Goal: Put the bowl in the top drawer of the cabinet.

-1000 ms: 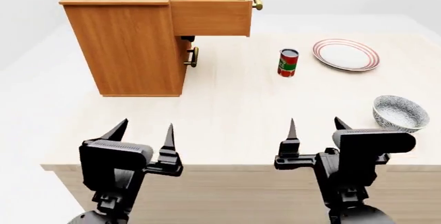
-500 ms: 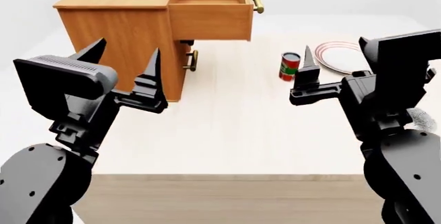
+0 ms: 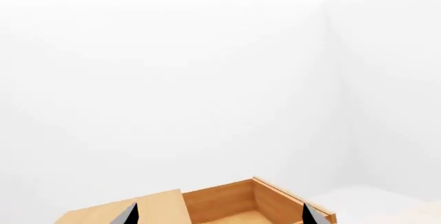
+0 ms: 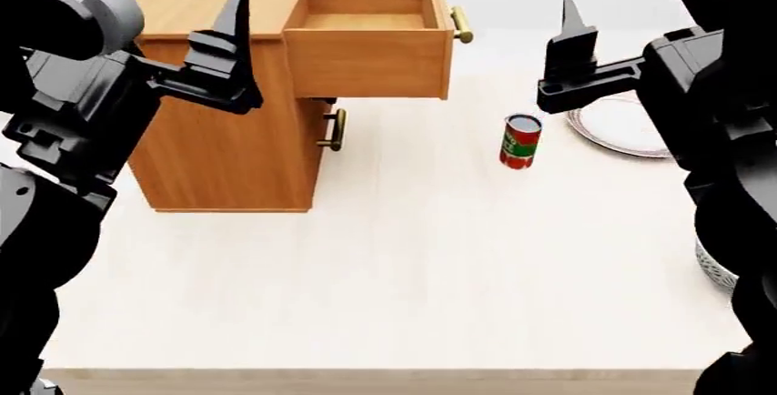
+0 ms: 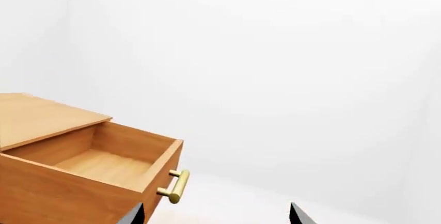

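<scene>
Orange-brown wooden top drawer (image 4: 364, 26) stands open; both grippers, left (image 4: 170, 22) and right (image 4: 631, 35), raised, jaws wide, empty. You next reach the speckled white bowl (image 4: 714, 266), mostly hidden behind your right arm.

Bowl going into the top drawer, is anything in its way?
Nothing visible blocks it. The top drawer is pulled open and looks empty. The bowl sits mostly hidden behind the right arm; the can stands off to one side.

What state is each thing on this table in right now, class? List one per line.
top drawer: pulled open, empty
lower drawer: shut
bowl: upright on the table, mostly hidden behind the right arm
can: standing upright
plate: flat, empty
left pincer: open, raised, empty
right pincer: open, raised, empty
</scene>
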### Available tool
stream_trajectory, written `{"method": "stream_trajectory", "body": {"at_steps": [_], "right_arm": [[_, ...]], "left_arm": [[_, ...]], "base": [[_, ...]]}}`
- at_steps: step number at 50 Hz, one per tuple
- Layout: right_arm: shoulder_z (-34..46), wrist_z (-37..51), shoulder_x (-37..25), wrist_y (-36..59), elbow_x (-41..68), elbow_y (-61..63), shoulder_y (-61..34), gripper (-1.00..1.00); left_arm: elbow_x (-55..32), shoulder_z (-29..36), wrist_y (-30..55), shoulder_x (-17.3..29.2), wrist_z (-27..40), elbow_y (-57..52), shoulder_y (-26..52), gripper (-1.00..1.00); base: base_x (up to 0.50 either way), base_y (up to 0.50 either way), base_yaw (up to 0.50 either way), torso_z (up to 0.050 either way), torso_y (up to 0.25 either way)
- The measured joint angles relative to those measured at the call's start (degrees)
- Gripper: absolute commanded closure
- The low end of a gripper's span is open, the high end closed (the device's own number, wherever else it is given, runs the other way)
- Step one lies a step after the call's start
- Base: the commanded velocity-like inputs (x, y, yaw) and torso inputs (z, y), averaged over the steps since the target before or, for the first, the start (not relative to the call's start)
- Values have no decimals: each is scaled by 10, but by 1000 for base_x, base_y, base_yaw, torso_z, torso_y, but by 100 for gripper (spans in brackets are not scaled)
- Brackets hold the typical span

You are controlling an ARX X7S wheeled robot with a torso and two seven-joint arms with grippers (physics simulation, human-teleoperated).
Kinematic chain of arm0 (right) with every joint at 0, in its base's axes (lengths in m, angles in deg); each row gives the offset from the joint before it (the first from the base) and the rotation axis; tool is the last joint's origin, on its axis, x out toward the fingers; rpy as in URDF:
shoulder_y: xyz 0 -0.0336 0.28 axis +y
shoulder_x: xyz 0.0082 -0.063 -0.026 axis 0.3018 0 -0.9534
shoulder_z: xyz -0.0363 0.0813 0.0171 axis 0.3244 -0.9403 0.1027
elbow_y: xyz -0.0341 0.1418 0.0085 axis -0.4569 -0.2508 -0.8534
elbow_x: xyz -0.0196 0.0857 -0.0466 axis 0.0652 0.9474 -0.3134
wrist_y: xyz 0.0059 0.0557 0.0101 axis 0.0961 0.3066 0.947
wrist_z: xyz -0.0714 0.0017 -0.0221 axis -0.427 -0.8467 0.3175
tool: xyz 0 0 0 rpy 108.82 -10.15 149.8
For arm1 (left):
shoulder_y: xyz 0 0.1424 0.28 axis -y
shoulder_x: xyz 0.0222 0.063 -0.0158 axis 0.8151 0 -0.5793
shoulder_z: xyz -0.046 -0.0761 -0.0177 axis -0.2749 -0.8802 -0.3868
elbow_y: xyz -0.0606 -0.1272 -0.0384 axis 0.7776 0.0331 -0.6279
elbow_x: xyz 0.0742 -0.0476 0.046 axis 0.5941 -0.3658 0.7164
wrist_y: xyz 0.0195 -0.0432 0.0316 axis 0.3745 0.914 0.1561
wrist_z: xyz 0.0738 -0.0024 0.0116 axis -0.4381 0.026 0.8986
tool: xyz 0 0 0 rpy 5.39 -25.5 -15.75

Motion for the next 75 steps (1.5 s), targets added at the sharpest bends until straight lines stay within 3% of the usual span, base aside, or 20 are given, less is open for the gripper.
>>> {"method": "stream_trajectory", "body": {"at_steps": [16,52,65,75], "right_arm": [[19,-16,-15,-21,0,-47,-65,-100],[116,-87,-1,-197,-54,-369,-210,-100],[125,-95,-11,-179,-53,-390,-227,-100],[170,-133,-79,-71,-42,-371,-266,-100]], "left_arm": [[-22,-2,38,22,3,-23,57,-100],[-55,-22,73,39,19,-47,70,-100],[-61,-22,81,42,25,-48,71,-100],[-69,-24,88,42,28,-48,72,-100]], "base": [[358,0,0,0,0],[359,0,0,0,1],[82,0,0,0,0],[0,0,0,0,0]]}}
